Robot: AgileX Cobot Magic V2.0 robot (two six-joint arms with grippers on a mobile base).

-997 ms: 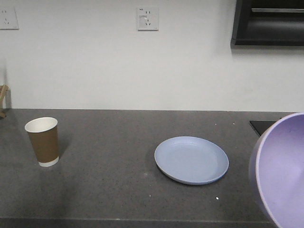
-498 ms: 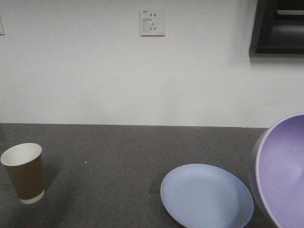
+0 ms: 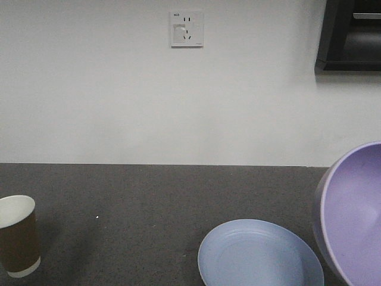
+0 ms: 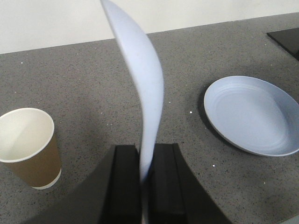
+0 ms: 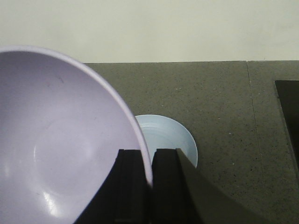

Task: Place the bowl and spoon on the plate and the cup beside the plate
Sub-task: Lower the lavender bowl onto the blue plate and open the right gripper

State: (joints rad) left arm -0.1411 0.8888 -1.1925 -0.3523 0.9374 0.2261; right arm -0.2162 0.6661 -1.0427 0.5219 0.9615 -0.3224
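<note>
The dark grey counter (image 3: 149,202) runs below a white wall (image 3: 119,95). In the front view, a socket (image 3: 187,28) sits on the wall at 12 o'clock and a dark cabinet (image 3: 351,36) at 2 o'clock.

The plate (image 3: 259,256) lies flat on the counter at 5 o'clock in that view, with nothing on it.

The bowl (image 5: 60,149) is held tilted on edge at 4 o'clock in the front view, close to the camera. The right gripper (image 5: 148,161) has its fingers clamped on the bowl's rim, one inside and one outside. In the right wrist view, the plate shows past the rim at 1 o'clock from the gripper.

The cup (image 3: 16,238) stands upright on the counter at 8 o'clock, well apart from the plate.

The spoon (image 4: 147,79) is seen edge-on, rising toward 12 o'clock from the left gripper (image 4: 145,154), whose fingers are pressed together on the spoon's lower end. In this wrist view the cup is at 8 o'clock and the plate at 3 o'clock.
</note>
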